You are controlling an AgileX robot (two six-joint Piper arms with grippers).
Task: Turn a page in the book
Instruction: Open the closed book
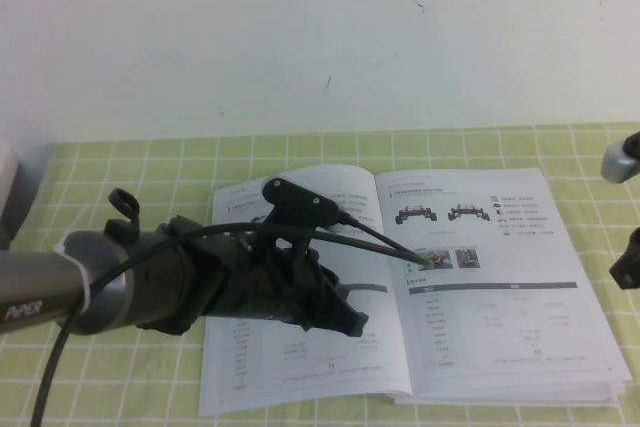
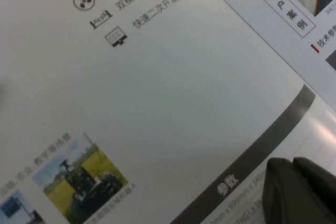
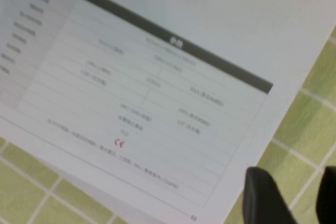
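Two pages of the book (image 1: pixel 420 287) lie open and flat on the green checked cloth (image 1: pixel 120 367), spine running away from me, long axis across the table.

My left gripper (image 1: pixel 345 317) hangs low over the left-hand sheet near the spine; its dark fingertips (image 2: pixel 299 192) look close together with nothing between them. My right gripper (image 3: pixel 291 198) sits off the book's right edge, over the cloth, fingers parted, holding nothing. Facing up on the right is the page (image 1: pixel 500 277) with two black chassis pictures.
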